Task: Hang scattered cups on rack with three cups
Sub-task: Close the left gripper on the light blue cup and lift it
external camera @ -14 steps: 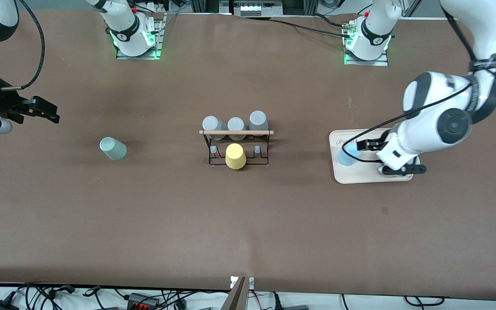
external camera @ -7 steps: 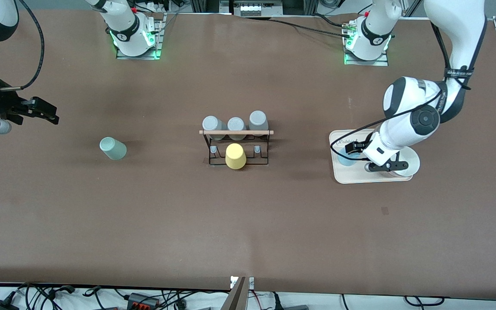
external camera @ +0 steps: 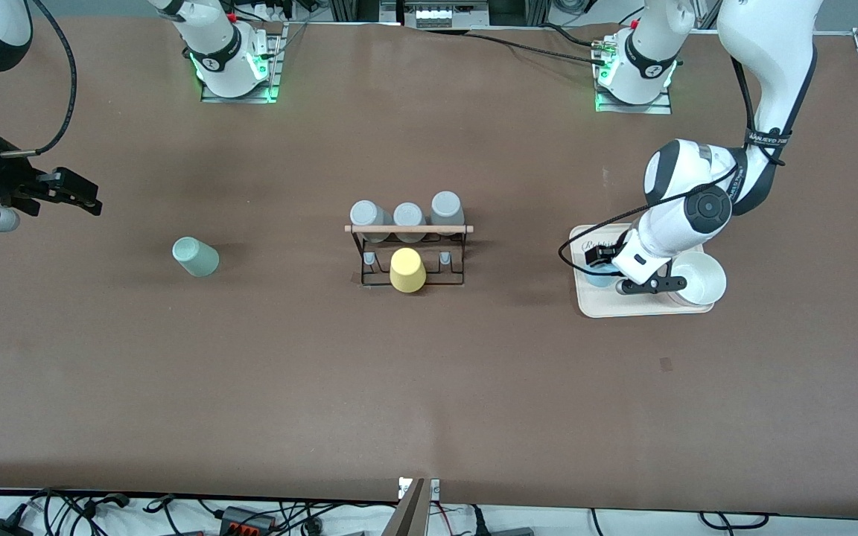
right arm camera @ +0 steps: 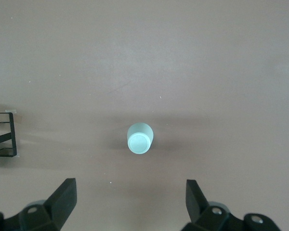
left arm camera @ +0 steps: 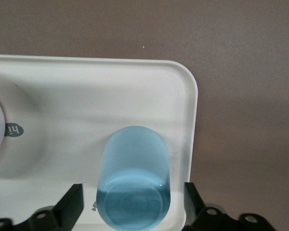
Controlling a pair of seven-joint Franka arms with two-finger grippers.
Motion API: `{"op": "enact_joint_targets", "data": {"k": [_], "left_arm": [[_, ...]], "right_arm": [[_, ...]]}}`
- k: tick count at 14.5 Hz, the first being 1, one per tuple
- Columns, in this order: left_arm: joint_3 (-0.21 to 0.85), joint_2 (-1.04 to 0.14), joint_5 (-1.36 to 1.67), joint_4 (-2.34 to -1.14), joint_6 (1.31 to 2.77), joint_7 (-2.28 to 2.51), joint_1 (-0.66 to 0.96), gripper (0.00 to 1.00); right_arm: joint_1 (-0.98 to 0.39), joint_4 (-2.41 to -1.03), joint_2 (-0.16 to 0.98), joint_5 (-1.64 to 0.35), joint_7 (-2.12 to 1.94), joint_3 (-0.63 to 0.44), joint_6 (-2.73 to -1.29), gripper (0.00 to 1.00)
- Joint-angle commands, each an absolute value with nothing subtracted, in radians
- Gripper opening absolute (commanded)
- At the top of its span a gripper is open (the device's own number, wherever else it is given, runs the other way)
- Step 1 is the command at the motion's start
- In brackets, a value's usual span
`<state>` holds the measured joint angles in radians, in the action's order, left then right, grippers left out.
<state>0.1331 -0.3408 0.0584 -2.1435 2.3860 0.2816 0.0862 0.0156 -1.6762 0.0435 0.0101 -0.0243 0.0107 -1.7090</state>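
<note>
1. Front view: the left gripper (external camera: 602,274) is down on the cream tray (external camera: 649,307); the rack (external camera: 409,253) stands mid-worktop.
2. Left wrist view: its jaws sit apart either side of the blue cup (left arm camera: 134,179), not touching.
3. Right wrist view: the waiting right gripper (right arm camera: 130,202), jaws wide open, hangs above the green cup (right arm camera: 139,138).

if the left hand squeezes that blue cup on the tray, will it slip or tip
The blue cup looks like smooth, thin translucent plastic, so it is probably light and could slip or flex. It stands close to the cream tray's rim, between the left hand's open fingers, so a nudge might tip it.
</note>
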Motion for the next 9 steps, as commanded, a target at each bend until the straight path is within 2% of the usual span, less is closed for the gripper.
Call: {"op": "enact_joint_targets", "data": {"k": [1,3,5,7,9], "left_arm": [[0.137,-0.334,0.060,-2.154,2.399,0.288,0.084,0.69],[0.137,-0.333,0.060,-2.154,2.396,0.290,0.084,0.53],[0.137,-0.331,0.060,-2.143,2.385,0.290,0.083,0.41],[0.137,-0.325,0.060,-2.102,2.378,0.305,0.081,0.37],[0.137,-0.331,0.060,-2.007,2.289,0.334,0.083,0.36]], "right_arm": [[0.023,-1.660,0.048,0.006,-0.038,0.014,-1.704,1.00],[0.023,-1.660,0.048,0.006,-0.038,0.014,-1.704,1.00],[0.023,-1.660,0.048,0.006,-0.038,0.014,-1.704,1.00],[0.023,-1.660,0.048,0.006,-0.038,0.014,-1.704,1.00],[0.023,-1.660,0.048,0.006,-0.038,0.014,-1.704,1.00]]}}
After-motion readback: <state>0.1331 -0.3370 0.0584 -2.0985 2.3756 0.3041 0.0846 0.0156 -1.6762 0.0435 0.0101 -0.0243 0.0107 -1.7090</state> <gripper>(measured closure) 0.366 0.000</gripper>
